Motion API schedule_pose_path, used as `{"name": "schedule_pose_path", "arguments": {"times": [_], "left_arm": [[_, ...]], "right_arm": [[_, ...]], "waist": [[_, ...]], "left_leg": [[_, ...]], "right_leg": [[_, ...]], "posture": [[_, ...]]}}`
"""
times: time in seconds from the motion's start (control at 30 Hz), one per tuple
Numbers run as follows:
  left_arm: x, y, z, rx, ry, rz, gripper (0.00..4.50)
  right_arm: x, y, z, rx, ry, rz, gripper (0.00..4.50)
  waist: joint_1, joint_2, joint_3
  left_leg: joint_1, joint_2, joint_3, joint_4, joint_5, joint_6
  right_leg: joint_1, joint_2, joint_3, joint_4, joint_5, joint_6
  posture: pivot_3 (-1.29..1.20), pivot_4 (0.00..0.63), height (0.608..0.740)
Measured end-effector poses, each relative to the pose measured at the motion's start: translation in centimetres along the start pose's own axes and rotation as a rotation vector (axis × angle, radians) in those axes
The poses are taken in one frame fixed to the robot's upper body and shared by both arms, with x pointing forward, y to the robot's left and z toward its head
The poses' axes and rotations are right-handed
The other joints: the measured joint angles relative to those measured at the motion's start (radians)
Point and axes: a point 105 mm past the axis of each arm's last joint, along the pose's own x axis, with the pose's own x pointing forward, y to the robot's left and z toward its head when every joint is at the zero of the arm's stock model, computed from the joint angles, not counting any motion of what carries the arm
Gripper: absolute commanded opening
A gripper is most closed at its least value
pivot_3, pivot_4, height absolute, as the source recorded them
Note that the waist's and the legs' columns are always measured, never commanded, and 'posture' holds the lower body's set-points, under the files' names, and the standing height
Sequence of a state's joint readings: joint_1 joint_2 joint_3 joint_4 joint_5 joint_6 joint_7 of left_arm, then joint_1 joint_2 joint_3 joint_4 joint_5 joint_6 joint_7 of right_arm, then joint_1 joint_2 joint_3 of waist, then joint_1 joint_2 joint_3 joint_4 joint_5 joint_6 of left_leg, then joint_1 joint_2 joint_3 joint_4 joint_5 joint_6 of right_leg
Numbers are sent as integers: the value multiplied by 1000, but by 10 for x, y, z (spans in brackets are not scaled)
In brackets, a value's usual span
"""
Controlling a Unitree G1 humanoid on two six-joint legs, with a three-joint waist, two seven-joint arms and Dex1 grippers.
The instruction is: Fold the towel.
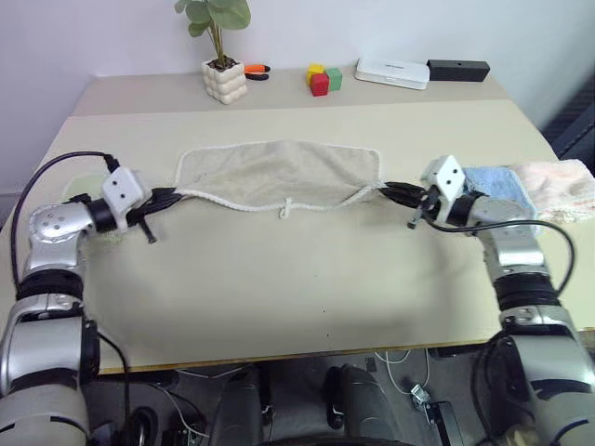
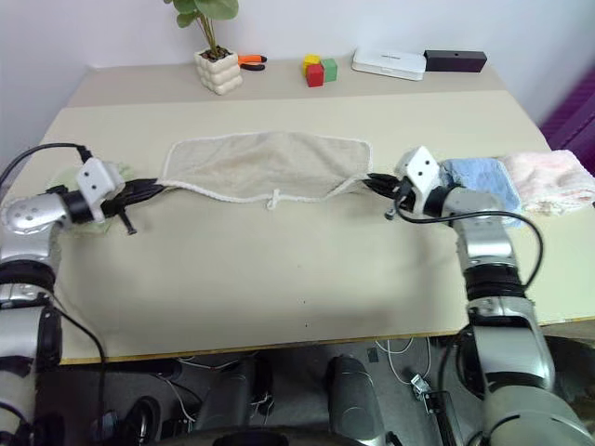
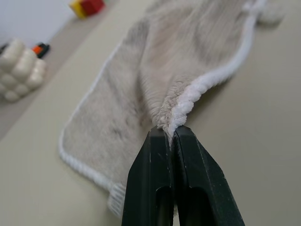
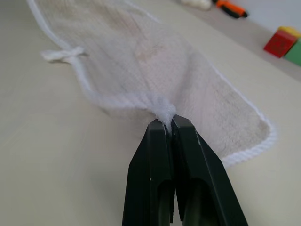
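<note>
Soft, even indoor light leaves only faint shadows on the pale table (image 1: pixel 307 297), while the wrist views blur the distant blocks (image 3: pixel 87 6) and plant pot (image 3: pixel 19 68).

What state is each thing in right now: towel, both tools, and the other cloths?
towel: not folded, stretched between both tools, near edge pinched at each end.
left tool: shut on the towel's corded edge.
right tool: shut on the towel's edge.
blue towel: folded, lying flat.
pink cloth: lying beside the blue towel.

Silver jointed arms, black cables, white wrist blocks — black two-fingered left hand (image 1: pixel 172 197).
</note>
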State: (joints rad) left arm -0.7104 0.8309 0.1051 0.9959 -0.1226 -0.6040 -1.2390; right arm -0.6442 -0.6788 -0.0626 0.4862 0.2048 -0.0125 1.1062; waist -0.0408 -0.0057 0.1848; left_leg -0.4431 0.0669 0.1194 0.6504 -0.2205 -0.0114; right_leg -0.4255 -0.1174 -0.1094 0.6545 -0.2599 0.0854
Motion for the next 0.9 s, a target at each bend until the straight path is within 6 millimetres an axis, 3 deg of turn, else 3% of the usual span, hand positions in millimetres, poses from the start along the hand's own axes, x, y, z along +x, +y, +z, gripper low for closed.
{"name": "schedule_pose_path", "arguments": {"times": [0.13,0.27,0.4,0.57,0.77,0.9], "left_arm": [[-13,-13,-4,9,29,-93,0],[-37,-52,-23,-27,112,-285,0],[-43,-75,-19,-46,102,-388,0],[-57,-95,-11,-120,110,-453,0],[-57,-91,-2,-135,96,-414,0],[-41,-45,6,-78,50,-230,0]], "right_arm": [[-15,16,-1,6,15,85,55],[-38,54,-17,1,52,259,55],[-48,61,-5,-5,27,316,55],[-63,72,-9,26,47,350,55],[-69,69,-16,37,67,329,55],[-58,48,-9,14,36,246,55]], "waist": [[5,0,0],[10,0,0],[16,0,0],[29,0,0],[32,0,-1],[30,0,-1]], "left_leg": [[0,0,0,0,-1,3],[0,0,0,0,-2,3],[1,1,-1,2,-1,4],[1,1,-3,2,-1,5],[1,1,-3,3,-1,5],[0,1,-3,4,-1,5]], "right_leg": [[1,0,0,0,0,0],[1,0,0,-1,0,0],[1,0,0,0,1,-2],[1,0,0,-1,1,-3],[2,0,-1,-1,1,-3],[2,1,-1,0,2,-3]], "posture": [[0,150,740],[0,150,740],[0,150,740],[0,150,740],[0,150,740],[0,150,740]]}}
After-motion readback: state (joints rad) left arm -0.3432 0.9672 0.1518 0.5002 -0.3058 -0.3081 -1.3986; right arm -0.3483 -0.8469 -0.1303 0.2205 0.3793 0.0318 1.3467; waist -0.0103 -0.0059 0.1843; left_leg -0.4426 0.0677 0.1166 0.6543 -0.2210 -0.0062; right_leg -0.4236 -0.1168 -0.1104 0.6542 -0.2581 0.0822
